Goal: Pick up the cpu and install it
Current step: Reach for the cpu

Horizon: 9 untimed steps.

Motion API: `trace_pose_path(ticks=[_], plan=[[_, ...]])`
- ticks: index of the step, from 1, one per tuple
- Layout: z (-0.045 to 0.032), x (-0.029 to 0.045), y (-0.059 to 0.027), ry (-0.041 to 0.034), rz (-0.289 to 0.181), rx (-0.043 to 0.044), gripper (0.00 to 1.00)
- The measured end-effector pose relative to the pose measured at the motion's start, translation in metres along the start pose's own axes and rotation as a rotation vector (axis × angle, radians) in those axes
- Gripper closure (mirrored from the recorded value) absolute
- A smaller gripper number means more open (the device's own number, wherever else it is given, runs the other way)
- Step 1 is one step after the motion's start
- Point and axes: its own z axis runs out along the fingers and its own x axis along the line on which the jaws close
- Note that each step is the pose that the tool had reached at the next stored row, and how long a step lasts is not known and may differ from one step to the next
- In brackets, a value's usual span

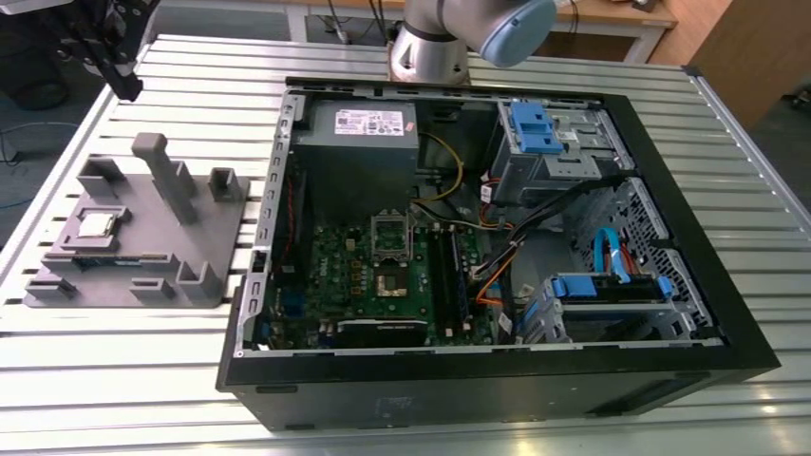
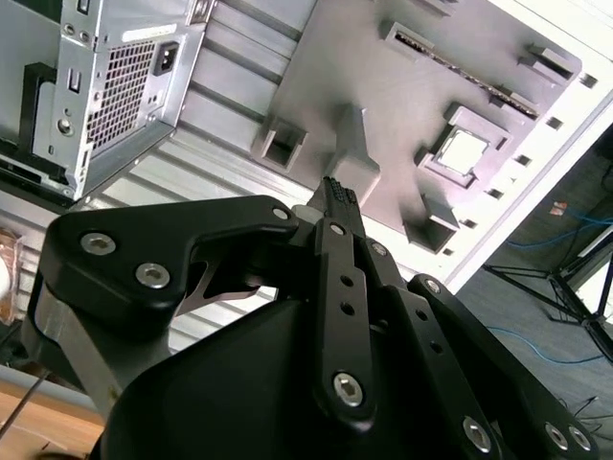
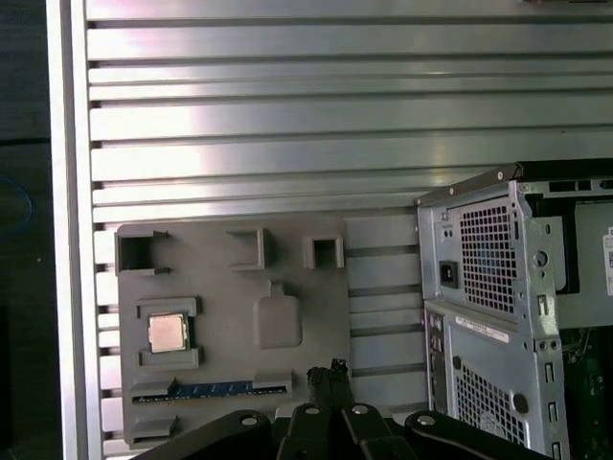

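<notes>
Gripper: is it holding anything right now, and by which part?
Nothing is held. The gripper is shut with nothing in it, and the cpu sits apart from it in its recess on the grey holder.

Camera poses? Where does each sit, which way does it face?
Exterior view: off-arm, above, looking down on case, holder, cpu; arm at top.
First wrist view: on wrist, down past gripper onto holder, cpu, case.
Second wrist view: on wrist, slanted along gripper onto holder, cpu, case.
Shared: cpu sitting in holder, all three views.
</notes>
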Motion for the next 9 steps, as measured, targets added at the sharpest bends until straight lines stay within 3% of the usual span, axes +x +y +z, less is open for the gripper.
trace_pose_path(ticks=[9], plan=[[-0.0004, 0.0132, -0.001, -0.0001, 0.0, -0.0001, 0.89]])
